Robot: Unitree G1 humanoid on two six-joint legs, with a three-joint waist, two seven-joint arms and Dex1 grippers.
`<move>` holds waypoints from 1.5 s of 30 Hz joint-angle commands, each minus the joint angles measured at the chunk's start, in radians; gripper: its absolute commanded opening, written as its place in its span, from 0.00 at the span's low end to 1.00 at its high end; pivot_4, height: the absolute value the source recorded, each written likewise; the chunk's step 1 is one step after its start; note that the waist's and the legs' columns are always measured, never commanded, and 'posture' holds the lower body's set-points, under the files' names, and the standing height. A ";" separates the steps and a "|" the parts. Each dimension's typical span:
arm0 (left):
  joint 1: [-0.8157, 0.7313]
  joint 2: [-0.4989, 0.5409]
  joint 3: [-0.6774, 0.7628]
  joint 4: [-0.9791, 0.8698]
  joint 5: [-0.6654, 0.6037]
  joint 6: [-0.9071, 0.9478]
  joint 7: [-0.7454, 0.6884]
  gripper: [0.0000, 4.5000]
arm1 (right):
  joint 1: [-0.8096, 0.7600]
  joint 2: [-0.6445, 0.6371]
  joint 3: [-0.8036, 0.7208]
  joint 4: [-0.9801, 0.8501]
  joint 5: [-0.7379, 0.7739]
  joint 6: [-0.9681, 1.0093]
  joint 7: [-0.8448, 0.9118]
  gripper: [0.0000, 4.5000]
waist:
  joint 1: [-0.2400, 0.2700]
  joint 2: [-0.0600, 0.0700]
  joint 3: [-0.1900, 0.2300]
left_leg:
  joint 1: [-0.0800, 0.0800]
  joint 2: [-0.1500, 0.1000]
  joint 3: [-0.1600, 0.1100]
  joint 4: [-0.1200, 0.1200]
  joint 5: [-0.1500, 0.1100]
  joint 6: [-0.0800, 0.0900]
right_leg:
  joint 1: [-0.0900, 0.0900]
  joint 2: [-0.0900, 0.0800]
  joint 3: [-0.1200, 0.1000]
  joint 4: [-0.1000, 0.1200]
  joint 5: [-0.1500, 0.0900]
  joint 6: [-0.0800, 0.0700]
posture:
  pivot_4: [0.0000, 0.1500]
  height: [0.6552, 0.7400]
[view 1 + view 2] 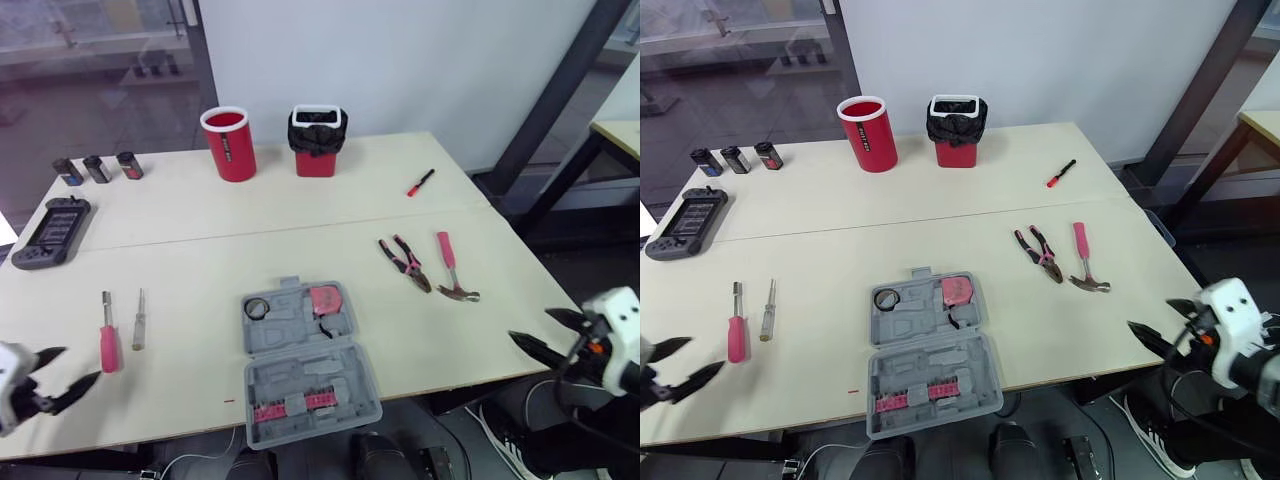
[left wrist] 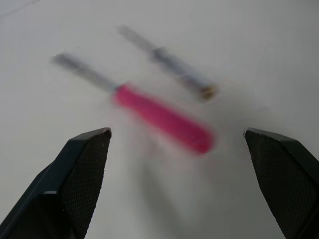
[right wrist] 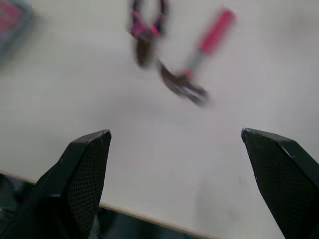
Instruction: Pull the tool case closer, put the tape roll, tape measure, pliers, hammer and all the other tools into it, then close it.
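The grey tool case (image 1: 305, 360) lies open near the table's front edge. A tape roll (image 1: 257, 308) and a pink tape measure (image 1: 325, 298) sit in its far half. To its right lie the pliers (image 1: 405, 262) and the pink-handled hammer (image 1: 452, 270). A pink screwdriver (image 1: 108, 335) and a thin screwdriver (image 1: 139, 318) lie at the left. Farther back right is a small red-and-black tool (image 1: 420, 182). My left gripper (image 1: 72, 368) is open just in front of the pink screwdriver (image 2: 164, 119). My right gripper (image 1: 530, 325) is open near the table's right edge, short of the hammer (image 3: 199, 59).
At the back stand a red cup (image 1: 229, 143) and a red bin with a black liner (image 1: 318, 140). Three small dark canisters (image 1: 97, 167) and a black handheld device (image 1: 52, 232) lie at the far left. A dark metal post rises behind the table's right corner.
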 commanded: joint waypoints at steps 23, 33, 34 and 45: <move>0.051 -0.125 -0.289 -0.840 -0.113 0.376 0.147 1.00 | -0.742 0.294 0.562 0.592 -0.310 0.105 -0.524 0.98 | -0.002 0.000 0.002 | 0.001 0.000 -0.002 0.000 0.001 0.001 | 0.001 0.003 0.001 0.001 0.000 0.000 | 1.00 0.98; 0.081 -0.196 -0.275 -0.884 -0.171 0.326 0.146 1.00 | -0.832 0.315 0.591 0.817 -0.344 -0.019 -0.451 0.98 | -0.002 0.001 0.002 | 0.001 0.000 -0.002 0.001 0.001 0.001 | 0.001 0.004 0.001 0.003 0.000 0.000 | 1.00 0.98; 0.087 -0.196 -0.279 -0.883 -0.161 0.317 0.143 1.00 | -0.838 0.318 0.591 0.834 -0.346 -0.025 -0.446 0.98 | -0.003 0.001 0.002 | 0.001 0.000 -0.002 0.001 0.001 0.001 | 0.001 0.004 0.001 0.002 0.000 0.000 | 1.00 0.98; 0.095 -0.184 -0.307 -0.876 -0.096 0.296 0.160 1.00 | -0.906 0.338 0.569 1.005 -0.356 -0.107 -0.431 0.34 | -0.003 0.001 0.002 | 0.001 0.000 -0.002 0.001 0.001 0.001 | 0.001 0.004 0.001 0.003 0.000 0.000 | 1.00 0.98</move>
